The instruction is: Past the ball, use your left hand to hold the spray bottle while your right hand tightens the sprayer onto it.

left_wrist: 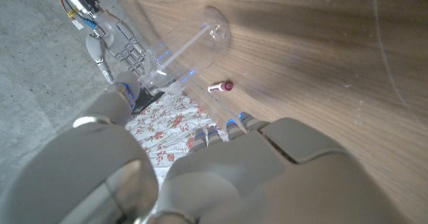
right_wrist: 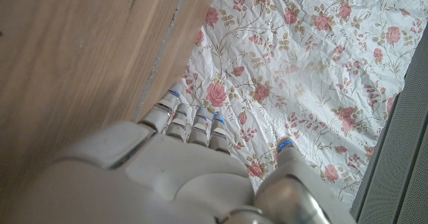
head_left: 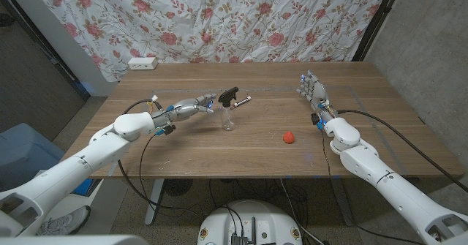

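Bottle: the clear spray bottle (head_left: 229, 117) is being seen upright mid-worktop, sprayer (head_left: 231, 96) on top, beyond the red ball (head_left: 289, 137).
Left robot hand (head_left: 191, 107): fingers spread, being held just beside the bottle; nearer.
Right robot hand (head_left: 313, 88): spread, empty, well apart.

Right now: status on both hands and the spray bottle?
Left hand open, just short of the clear plastic spray bottle. Black sprayer sits on top. Right hand open, apart. Small red ball on table, not blocking.

I see the spray bottle (head_left: 229, 118) upright mid-bench (head_left: 219, 157), the left robot hand (head_left: 191, 107) just left of it, the ball (head_left: 289, 137) nearer right, the right robot hand (head_left: 314, 91) far right.
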You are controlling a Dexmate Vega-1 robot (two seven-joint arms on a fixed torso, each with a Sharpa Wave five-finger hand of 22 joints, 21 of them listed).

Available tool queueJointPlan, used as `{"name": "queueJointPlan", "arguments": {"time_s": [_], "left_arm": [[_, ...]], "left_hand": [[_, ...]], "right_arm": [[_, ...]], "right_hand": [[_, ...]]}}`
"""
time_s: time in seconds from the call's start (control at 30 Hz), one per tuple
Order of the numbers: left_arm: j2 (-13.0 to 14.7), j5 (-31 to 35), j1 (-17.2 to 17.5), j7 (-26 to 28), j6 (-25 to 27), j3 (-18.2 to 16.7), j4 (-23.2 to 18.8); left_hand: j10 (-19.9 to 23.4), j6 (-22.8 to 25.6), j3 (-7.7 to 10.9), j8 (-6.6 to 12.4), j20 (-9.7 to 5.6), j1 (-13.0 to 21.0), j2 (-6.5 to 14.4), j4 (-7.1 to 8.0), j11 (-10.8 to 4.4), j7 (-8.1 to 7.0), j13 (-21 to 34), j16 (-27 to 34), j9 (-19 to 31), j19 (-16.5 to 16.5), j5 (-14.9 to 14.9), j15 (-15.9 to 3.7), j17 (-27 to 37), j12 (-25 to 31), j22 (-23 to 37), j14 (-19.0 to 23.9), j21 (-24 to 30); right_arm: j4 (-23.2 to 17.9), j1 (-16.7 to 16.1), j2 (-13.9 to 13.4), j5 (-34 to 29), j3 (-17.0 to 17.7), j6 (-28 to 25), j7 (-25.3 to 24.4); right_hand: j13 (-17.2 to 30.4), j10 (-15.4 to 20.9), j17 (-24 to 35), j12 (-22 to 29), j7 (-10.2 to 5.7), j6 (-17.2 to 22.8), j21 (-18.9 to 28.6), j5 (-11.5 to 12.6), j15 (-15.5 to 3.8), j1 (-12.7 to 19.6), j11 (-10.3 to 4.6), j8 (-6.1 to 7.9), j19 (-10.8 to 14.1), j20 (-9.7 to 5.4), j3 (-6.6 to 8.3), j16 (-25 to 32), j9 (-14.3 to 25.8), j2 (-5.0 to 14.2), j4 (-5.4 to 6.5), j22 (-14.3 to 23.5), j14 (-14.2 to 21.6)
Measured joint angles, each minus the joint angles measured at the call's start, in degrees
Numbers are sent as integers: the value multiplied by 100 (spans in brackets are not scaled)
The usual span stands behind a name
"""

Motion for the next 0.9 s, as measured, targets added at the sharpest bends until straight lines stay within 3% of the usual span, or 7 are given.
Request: {"name": "queueJointPlan", "arguments": {"time_s": [0.43,0.9], "left_arm": [[-295,337,-132,167,-251,233,232],[-573,471,2,592,-331,333,271]], "left_hand": [[-22,135,-24,48,-8,145,-89,24,-20,28,-2,26,0,8,0,-7,-1,51,-16,-7,0],[237,362,-74,135,-3,297,-181,22,-72,92,-16,53,-1,265,45,-39,-1,84,-15,26,44]], "right_arm": [[-16,-37,13,-15,2,12,-45],[0,-53,2,5,16,35,7]], "right_hand": [[0,-21,1,0,0,1,0,0,0,-42,21,0,-32,32,0,1,0,42,0,0,0],[0,-21,-26,0,-32,-30,0,0,31,-61,20,0,-31,31,-15,4,0,61,-15,0,-32]]}}
